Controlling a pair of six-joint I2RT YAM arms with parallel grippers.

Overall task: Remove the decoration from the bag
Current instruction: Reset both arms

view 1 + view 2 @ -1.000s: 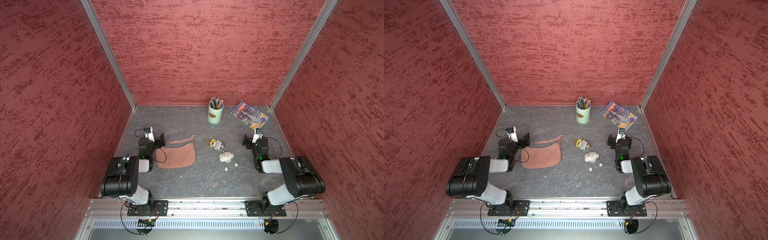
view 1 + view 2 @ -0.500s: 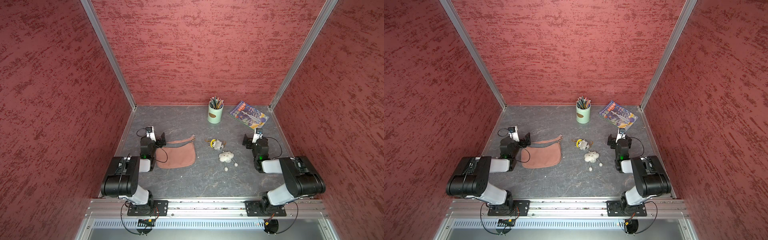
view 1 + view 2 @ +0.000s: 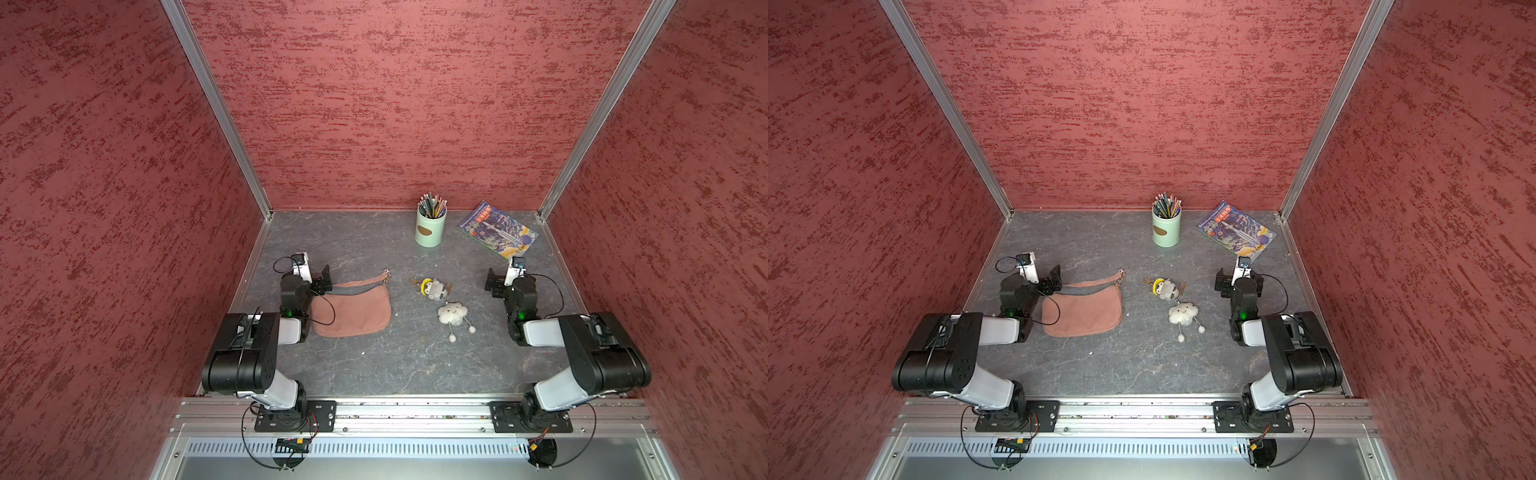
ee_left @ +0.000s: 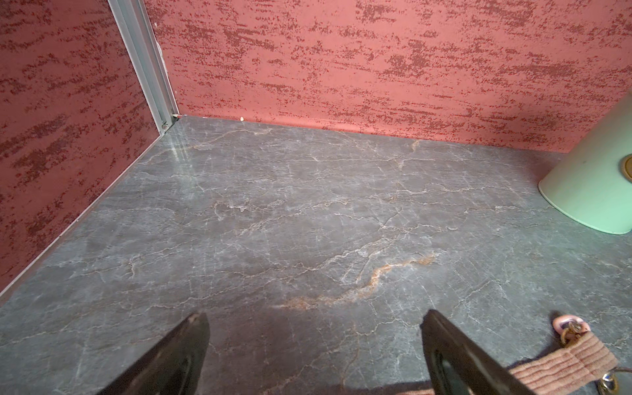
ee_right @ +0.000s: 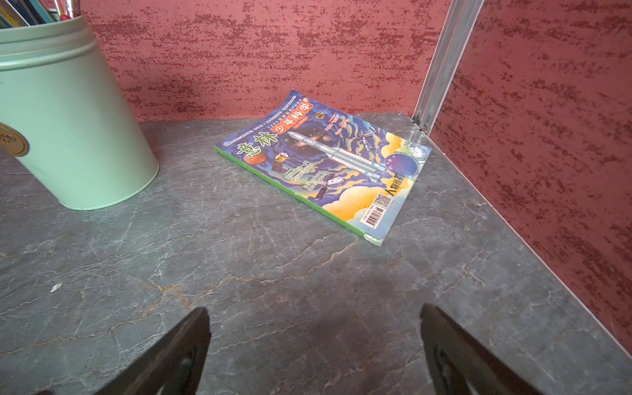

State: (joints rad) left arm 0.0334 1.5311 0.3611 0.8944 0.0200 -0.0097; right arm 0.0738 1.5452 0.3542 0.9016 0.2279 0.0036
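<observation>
In a top view, a dusty-pink suede crescent shoulder bag (image 3: pixel 353 309) lies flat on the grey marbled bench (image 3: pixel 374 365), the left tool (image 3: pixel 323 281) just beside one strap end. A grey-and-yellow plush charm (image 3: pixel 432 287) and a white cloud-shaped plush charm (image 3: pixel 452 314) lie between the bag and the right tool (image 3: pixel 508 279).

The left arm (image 3: pixel 245 353) and right arm (image 3: pixel 594 357) are folded, elbows drawn back and raised, forearms reaching forward and low. The left gripper (image 4: pixel 314 325) has its jaws spread wide with nothing between them; the right gripper (image 5: pixel 313 318) stands just as wide, also holding nothing.
</observation>
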